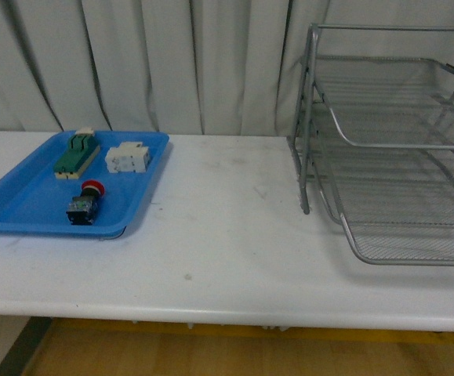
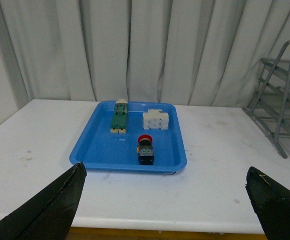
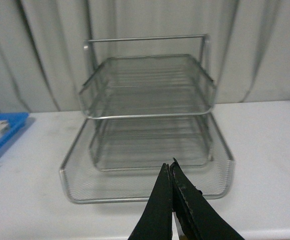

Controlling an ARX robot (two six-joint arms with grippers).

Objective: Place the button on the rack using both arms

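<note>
The button (image 1: 84,204), a red cap on a black body, lies in the blue tray (image 1: 23,205) at the table's left; the left wrist view also shows the button (image 2: 145,149). My left gripper (image 2: 166,174) hangs open in front of the tray, well short of the button, nothing between its fingers (image 2: 64,195). The silver wire-mesh rack (image 1: 399,157) stands at the right, and the right wrist view shows the rack (image 3: 147,120) from its open front. My right gripper (image 3: 170,167) is shut and empty, well short of the rack and high above the table. Neither arm shows in the front view.
A green terminal block (image 1: 76,153) and a white blocky component (image 1: 127,157) lie in the far part of the blue tray. The white table (image 1: 227,235) spans the view, with grey curtains behind. The table's near edge lies well below and ahead of both grippers.
</note>
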